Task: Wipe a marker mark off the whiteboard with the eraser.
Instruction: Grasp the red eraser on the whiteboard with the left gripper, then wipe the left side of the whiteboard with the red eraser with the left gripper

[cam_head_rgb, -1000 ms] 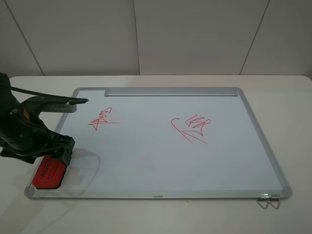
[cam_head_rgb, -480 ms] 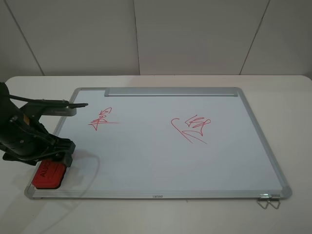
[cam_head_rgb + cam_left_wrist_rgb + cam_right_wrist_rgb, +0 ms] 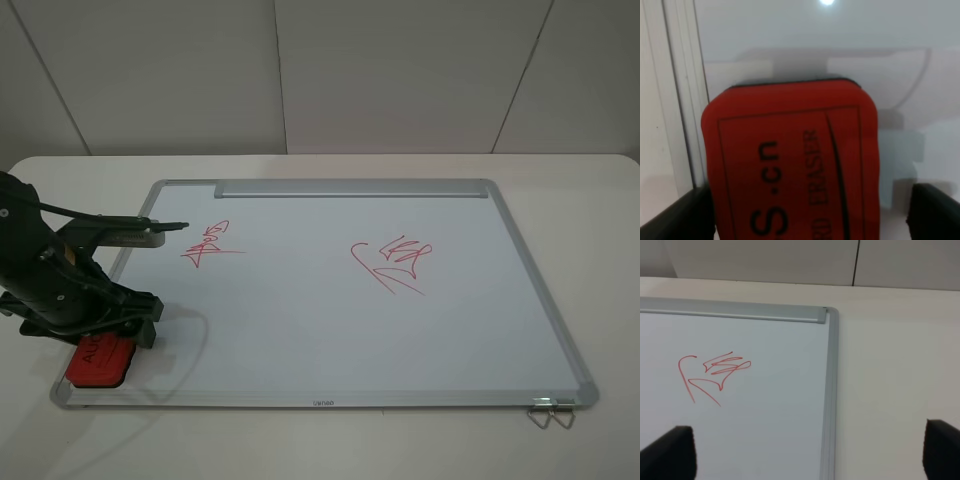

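Eraser (image 3: 98, 362) at whiteboard (image 3: 300, 325) corner, bare board beyond.

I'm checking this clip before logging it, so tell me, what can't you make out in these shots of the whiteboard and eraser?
Eraser lettering: cut off by the picture edge in the left wrist view, partly covered by the left arm in exterior high.
Left hand: only two dark finger corners show, left wrist view.
Right hand: outside the exterior high view; only tips in its wrist view.
Frame print: too small, exterior high.
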{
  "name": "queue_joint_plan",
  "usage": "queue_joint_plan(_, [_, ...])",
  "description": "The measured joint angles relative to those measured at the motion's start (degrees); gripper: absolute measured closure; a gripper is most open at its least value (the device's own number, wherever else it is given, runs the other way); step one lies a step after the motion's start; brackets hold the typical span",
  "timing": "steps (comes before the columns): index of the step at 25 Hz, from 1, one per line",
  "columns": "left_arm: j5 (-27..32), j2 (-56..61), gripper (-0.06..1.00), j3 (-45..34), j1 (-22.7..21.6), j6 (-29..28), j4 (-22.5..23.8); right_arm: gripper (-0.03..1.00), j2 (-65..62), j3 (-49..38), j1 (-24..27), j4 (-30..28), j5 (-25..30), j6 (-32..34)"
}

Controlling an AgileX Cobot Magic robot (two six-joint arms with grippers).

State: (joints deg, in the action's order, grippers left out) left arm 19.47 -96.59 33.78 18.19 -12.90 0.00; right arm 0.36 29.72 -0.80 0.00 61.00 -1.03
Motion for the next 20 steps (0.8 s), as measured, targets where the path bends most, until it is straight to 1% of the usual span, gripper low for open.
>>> queue_joint_plan(2, [0.0, 0.0, 0.23, 0.0, 0.0, 0.0, 0.0, 0.14, 0.0, 0.0, 0.0, 0.0, 0.0, 0.0])
queue_joint_plan(4, [0.14, 0.0, 0.36, 0.0, 0.0, -0.05, 0.0, 0.14, 0.0, 0.0, 0.0, 0.0, 0.0, 0.0])
queue_joint_plan(11, [0.39, 0.0, 0.37, 0.0, 0.0, -1.95, 0.0, 0.14, 0.0, 0.0, 0.0, 0.0, 0.0, 0.0])
queue_joint_plan(20, [0.57, 0.0, 0.37, 0.0, 0.0, -2.0, 0.0, 0.14, 0.0, 0.0, 0.0, 0.0, 0.0, 0.0])
